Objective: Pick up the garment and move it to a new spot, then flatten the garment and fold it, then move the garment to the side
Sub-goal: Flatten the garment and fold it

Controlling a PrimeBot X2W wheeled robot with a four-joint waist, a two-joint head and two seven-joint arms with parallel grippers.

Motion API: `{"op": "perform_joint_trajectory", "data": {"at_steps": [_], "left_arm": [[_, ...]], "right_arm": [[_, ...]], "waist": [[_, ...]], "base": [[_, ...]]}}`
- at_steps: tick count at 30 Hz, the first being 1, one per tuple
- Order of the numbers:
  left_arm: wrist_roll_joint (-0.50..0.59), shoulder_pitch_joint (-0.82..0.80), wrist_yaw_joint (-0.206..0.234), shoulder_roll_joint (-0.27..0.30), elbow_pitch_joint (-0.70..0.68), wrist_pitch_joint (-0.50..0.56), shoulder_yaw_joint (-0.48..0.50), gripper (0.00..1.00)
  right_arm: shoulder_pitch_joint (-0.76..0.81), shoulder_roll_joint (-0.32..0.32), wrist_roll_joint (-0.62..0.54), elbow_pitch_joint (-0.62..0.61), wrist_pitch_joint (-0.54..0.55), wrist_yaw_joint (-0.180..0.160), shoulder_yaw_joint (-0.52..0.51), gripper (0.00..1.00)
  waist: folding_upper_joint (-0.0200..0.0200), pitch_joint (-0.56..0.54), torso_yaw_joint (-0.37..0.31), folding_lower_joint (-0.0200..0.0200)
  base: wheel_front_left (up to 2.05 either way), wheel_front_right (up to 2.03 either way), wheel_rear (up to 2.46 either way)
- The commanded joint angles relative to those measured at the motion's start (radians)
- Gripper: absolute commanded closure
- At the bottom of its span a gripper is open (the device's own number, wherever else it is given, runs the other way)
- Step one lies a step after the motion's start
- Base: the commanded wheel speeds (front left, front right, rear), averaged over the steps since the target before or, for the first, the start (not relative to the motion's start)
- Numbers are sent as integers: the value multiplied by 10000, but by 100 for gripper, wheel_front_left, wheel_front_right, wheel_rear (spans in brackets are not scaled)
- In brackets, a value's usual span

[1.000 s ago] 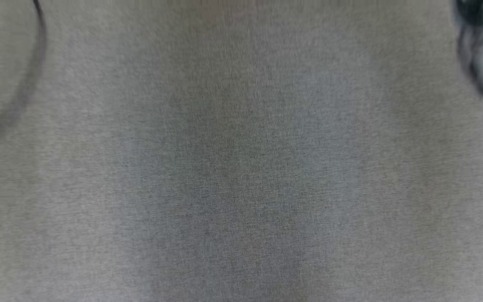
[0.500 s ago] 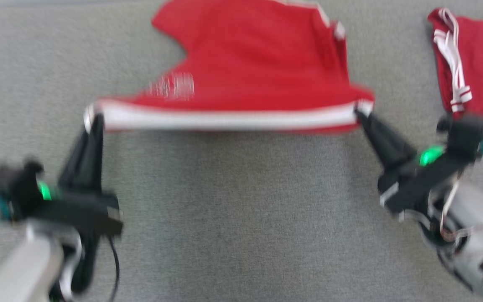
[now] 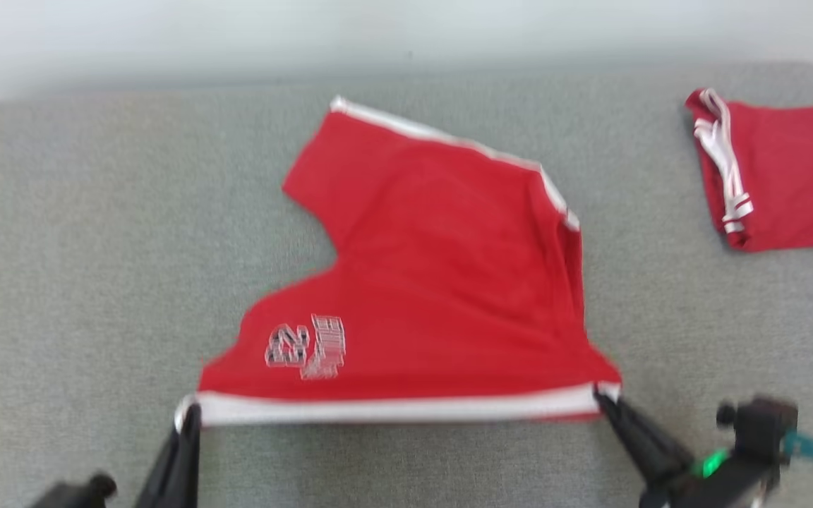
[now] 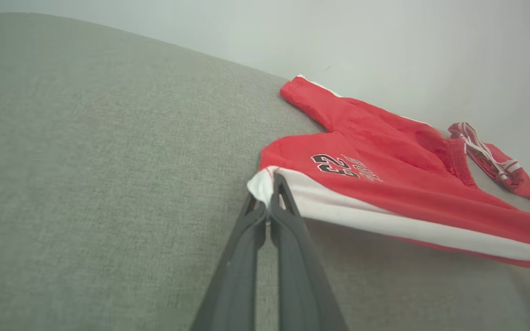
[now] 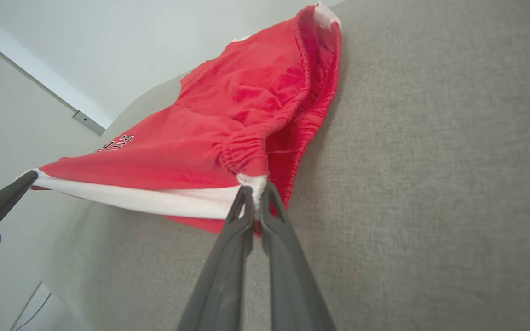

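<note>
The left gripper [image 3: 191,418] and the right gripper [image 3: 603,396] are pinching, fingers pressed together, opposite corners of the red shorts [image 3: 435,282], which are lying mid-frame on the grey upholstery [image 3: 96,247].

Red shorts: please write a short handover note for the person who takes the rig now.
Left gripper: shut on one end of the white-striped edge of the red shorts.
Right gripper: shut on the other end.
That edge is lifted and taut; the far part rests on the grey surface. Another red garment lies to the right.
Done: gripped.
Left: lay flat, fold, move aside.
</note>
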Motion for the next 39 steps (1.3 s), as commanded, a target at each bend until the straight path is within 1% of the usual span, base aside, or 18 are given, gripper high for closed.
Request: {"op": "perform_joint_trajectory", "data": {"at_steps": [1,6,9,14,18,22,24,28,30,31,33,35,37,38,39], "left_arm": [[175,259,13,-3,135,-86,255,100],[484,1064,-234,-415,425,-86,742,100],[672,1409,-336,-492,434,-86,1181,100],[919,1672,-434,-483,211,-87,1742,100],[1243,1295,-513,-245,-20,-58,1827,100],[1555,228,-719,277,-277,401,1714,100],[1751,-560,-904,585,-336,852,1581,100],[2043,-2312,-1389,1273,-67,1787,1371,100],[2045,-3203,-1633,1432,170,2235,1239,100],[2130,-3592,-1738,1608,331,2495,1156,100],[1918,-4382,-1905,1641,612,2855,1138,100],[2168,-5114,-2055,1924,955,3224,951,100],[1994,-5816,-2185,1864,1389,3553,795,100],[1994,-5816,-2185,1864,1389,3553,795,100],[2065,-6114,-2242,1962,1618,3734,659,100]], "right_arm": [[337,-46,-39,69,18,-47,-226,100],[1824,371,-379,-441,406,-47,-679,100],[2581,648,-576,-885,785,-48,-937,100],[3184,1064,-1042,-1718,1349,-48,-1494,100],[3167,1460,-1307,-2307,1639,-48,-1853,100],[2772,1834,-1422,-2710,1722,-47,-2209,100],[2527,2018,-1501,-2799,1714,-45,-2344,100],[1803,2377,-1525,-2776,1608,-42,-2385,100],[1359,2568,-1558,-2629,1478,-39,-2399,100],[1124,2671,-1547,-2539,1414,-39,-2391,100],[621,2823,-1583,-2303,1268,-39,-2381,100],[208,2978,-1530,-2048,1137,-39,-2379,100],[-170,3083,-1544,-1809,958,-39,-2406,100],[-170,3083,-1544,-1809,958,-39,-2406,100],[-331,3108,-1572,-1660,919,-39,-2360,100]], "waist": [[2,-397,-7,3],[2,-719,9,3],[2,-795,3,3],[2,-657,-184,3],[2,-480,-408,3],[2,-83,-699,3],[2,161,-863,3],[2,767,-1355,3],[2,1060,-1622,3],[2,1212,-1789,3],[2,1487,-2071,3],[2,1729,-2301,3],[2,1950,-2472,3],[2,1950,-2472,3],[2,2054,-2571,3]], "base": [[0,0,0],[0,0,0],[0,0,0],[0,0,0],[0,0,0],[0,0,0],[0,0,0],[0,0,0],[0,0,0],[0,0,0],[0,0,0],[0,0,0],[0,0,0],[0,0,0],[0,0,0]]}}
